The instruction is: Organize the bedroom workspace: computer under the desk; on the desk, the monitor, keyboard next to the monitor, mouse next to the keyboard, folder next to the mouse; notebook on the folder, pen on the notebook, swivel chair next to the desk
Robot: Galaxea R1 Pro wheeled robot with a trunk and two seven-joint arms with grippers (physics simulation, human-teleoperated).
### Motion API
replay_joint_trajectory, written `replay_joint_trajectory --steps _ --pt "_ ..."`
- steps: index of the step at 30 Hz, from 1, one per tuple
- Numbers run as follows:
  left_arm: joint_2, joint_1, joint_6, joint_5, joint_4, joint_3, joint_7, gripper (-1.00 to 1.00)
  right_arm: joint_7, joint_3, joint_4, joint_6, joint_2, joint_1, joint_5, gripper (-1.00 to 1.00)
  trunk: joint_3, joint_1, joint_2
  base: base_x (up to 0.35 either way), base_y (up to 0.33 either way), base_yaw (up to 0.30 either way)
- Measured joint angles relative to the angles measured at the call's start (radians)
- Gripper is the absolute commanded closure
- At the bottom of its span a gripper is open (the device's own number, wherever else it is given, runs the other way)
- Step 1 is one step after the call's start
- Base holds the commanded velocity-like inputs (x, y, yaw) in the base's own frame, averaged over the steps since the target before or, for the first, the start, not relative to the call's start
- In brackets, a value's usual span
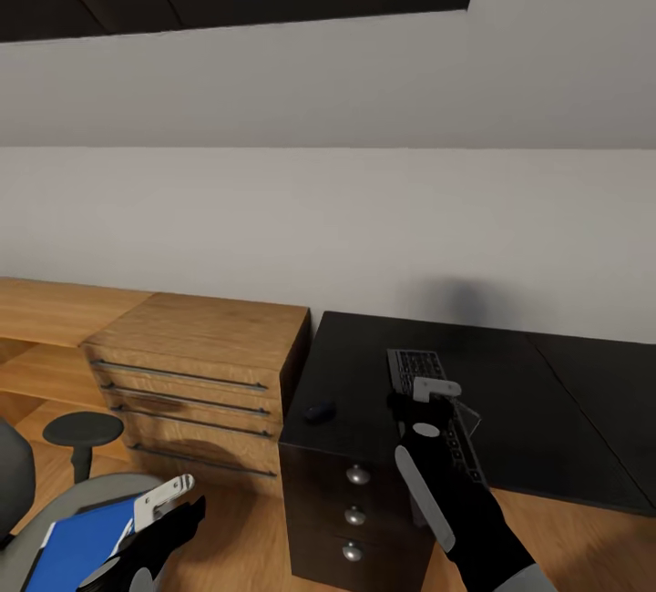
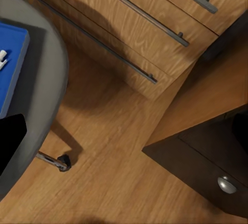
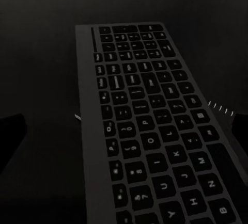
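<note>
Glossy black desk (image 1: 547,392) with three round-knobbed drawers, standing beside a low light-wood dresser (image 1: 205,364). Slim keyboard with dark grey keys (image 1: 437,410) lying lengthwise on the desk top, partly hidden under the right gripper (image 1: 435,389) in the head view. Right gripper poised directly over the keyboard, apparently to set it down or adjust its position; fingers straddling its width in the right wrist view (image 3: 155,131), but whether clamped or merely close: cannot tell. Small dark oval mouse (image 1: 319,412) near the desk's front left corner, apart from the keyboard, likely awaiting a move closer. Flat bright blue folder (image 1: 77,542) resting on the grey seat of the swivel chair (image 1: 18,483), with something small and white on it in the left wrist view (image 2: 3,59). Left gripper (image 1: 164,496) hovering off to the right of the folder; spread of its fingers cannot be told.
</note>
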Motion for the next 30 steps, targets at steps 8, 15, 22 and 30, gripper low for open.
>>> replay_joint_trajectory --steps 8,15,22,30 --pt "0.000 0.000 0.000 0.000 0.000 0.000 0.000 -1.00 0.000 0.000 -0.038 0.000 0.001 0.002 -0.006 -1.00 0.025 -0.031 0.056 0.000 0.000 0.000" --pt "0.000 0.000 0.000 0.000 0.000 0.000 -0.001 -1.00 -0.002 -0.001 -0.041 0.001 0.000 0.002 -0.007 -1.00 0.026 -0.031 0.056 -0.001 0.000 -0.131" --pt "0.000 0.000 0.000 0.000 0.000 -0.001 -0.001 -1.00 -0.002 -0.001 -0.041 0.001 0.000 0.002 -0.007 -1.00 0.029 -0.030 0.056 -0.172 0.000 -0.265" --pt "0.000 0.000 0.000 0.000 0.000 0.000 -0.001 -1.00 -0.001 -0.001 -0.040 0.000 0.000 0.002 -0.007 -1.00 0.032 -0.030 0.056 -0.324 0.000 -0.257"
